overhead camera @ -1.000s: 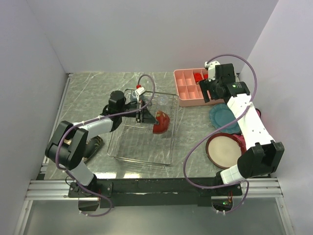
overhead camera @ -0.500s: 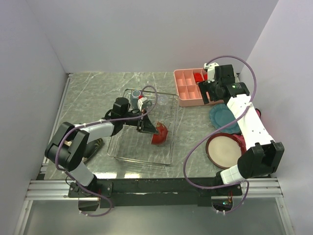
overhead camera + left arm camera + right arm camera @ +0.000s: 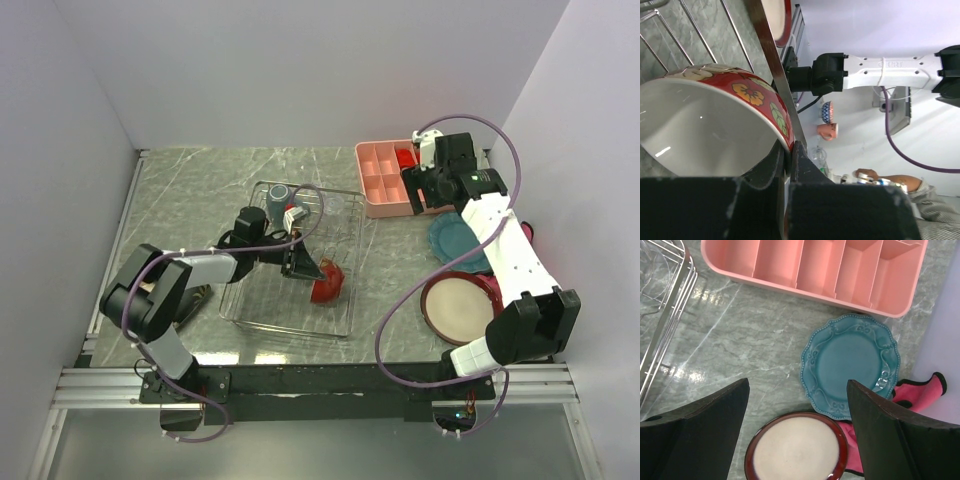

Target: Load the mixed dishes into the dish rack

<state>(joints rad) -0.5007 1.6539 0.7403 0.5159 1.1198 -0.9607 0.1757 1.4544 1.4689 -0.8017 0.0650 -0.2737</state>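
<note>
My left gripper [image 3: 305, 268] is shut on the rim of the red bowl [image 3: 328, 282], which sits tilted low inside the wire dish rack [image 3: 300, 322]. In the left wrist view the floral rim of the bowl [image 3: 715, 115] is pinched between my fingers [image 3: 789, 150]. The grey-blue mug [image 3: 279, 192] and the clear glass [image 3: 333, 205] stand at the rack's far end. My right gripper [image 3: 425, 187] is open and empty [image 3: 797, 385] above the teal scalloped plate [image 3: 850, 365] and the red-rimmed cream plate [image 3: 797, 447], both on the table [image 3: 455, 240] [image 3: 455, 308].
The pink compartment tray [image 3: 385, 180] [image 3: 815, 270] stands at the back right, with small red blocks [image 3: 405, 155] in it. A pink-red cloth [image 3: 920, 392] lies under the plates. A dark dish [image 3: 195, 298] lies partly hidden by the left arm.
My left gripper has carried the red bowl toward the near side and down into the rack. The right arm has shifted only slightly.
</note>
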